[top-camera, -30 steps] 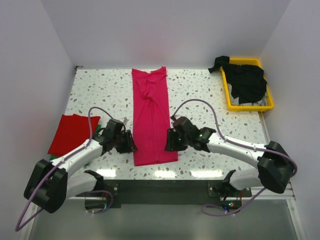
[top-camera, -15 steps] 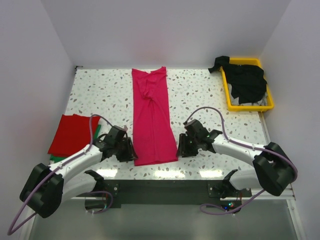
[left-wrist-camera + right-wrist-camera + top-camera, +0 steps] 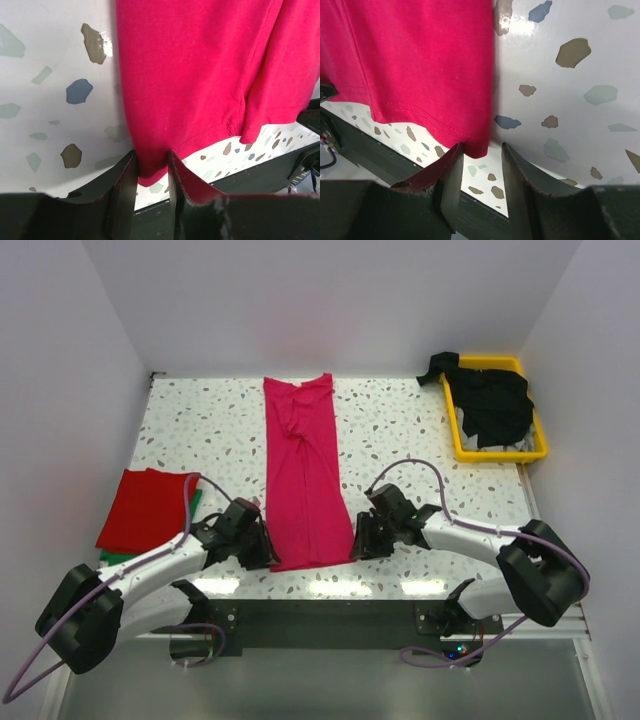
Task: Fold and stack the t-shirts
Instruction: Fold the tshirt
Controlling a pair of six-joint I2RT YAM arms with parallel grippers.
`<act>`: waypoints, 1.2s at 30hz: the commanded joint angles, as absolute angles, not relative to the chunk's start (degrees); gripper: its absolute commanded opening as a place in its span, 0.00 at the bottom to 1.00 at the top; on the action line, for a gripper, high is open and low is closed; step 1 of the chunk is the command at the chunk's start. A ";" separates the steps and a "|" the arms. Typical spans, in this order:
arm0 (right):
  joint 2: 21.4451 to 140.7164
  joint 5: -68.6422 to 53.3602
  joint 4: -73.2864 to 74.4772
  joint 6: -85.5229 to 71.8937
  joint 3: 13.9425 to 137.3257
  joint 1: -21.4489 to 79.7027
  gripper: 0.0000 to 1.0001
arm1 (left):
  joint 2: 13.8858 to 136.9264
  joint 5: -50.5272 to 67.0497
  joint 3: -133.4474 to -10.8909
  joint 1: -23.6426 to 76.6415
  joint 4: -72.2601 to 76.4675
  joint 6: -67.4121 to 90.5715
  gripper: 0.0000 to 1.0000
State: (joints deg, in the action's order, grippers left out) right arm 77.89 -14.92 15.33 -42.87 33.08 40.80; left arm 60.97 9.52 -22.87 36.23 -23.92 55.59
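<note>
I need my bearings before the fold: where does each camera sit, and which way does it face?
Top external: fixed above and behind the bases, looking down on the table; both arms, left pincer and right pincer show.
Left wrist: on the left arm, looking along its fingers at the pink t-shirt's near left corner.
Right wrist: on the right arm, its fingers straddling the near right corner.
Shared: all three see that shirt's near hem.

open tabletop (image 3: 400, 430) between pink shirt (image 3: 300, 470), tray (image 3: 495, 455)
</note>
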 commanded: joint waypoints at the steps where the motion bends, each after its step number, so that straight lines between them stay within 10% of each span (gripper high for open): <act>1: 78.57 -16.87 11.96 -43.68 32.35 40.61 0.40 | 61.78 7.38 -20.83 37.53 -24.70 57.57 0.34; 17: 80.51 -19.25 8.26 -44.56 30.85 40.78 0.40 | 62.58 7.03 -19.34 39.90 -23.99 58.18 0.01; 36: 71.90 -13.63 10.81 -49.04 26.54 48.42 0.07 | 55.38 8.70 -17.49 41.22 -25.22 54.49 0.00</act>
State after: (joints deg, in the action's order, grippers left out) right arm 75.35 -16.49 8.71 -47.22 27.62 46.54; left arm 56.53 9.02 -19.03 40.51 -22.09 57.14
